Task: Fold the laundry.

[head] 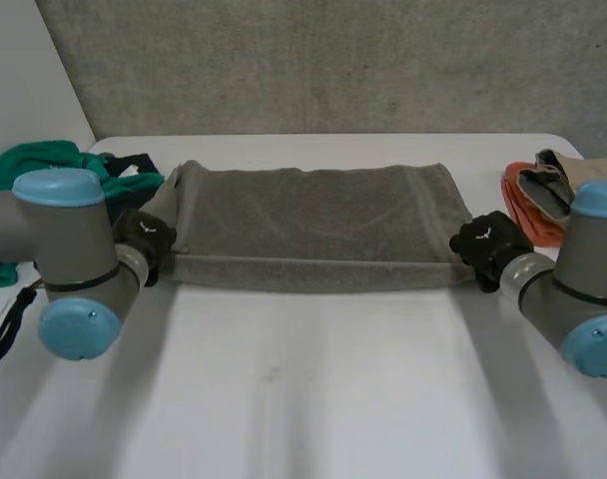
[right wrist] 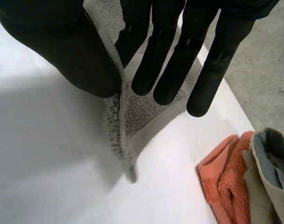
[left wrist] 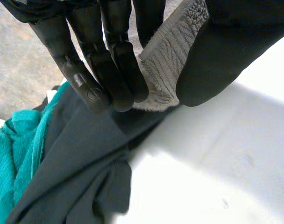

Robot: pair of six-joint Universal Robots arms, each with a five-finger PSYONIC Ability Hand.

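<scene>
Grey arms with light-blue caps come in nearest at both sides of the head view, over a white table. A rough concrete wall stands behind the table. A grey towel is held stretched over the far half of the table, folded lengthwise. The left hand is at one short end of it and the right hand at the other. A green cloth and a dark garment lie beside the left end. An orange cloth and a beige garment lie beside the right end.

From the left wrist, the fingers and the thumb pinch the towel's corner between them, just above the table. The dark garment and the green cloth lie close under the fingertips.

From the right wrist, the thumb sits on one side of the towel's raised edge and the fingers on the other, clamping it. The towel's corner hangs down to the table. The orange cloth and the beige garment lie near, apart from the towel. Grey floor shows past the table's edge.
</scene>
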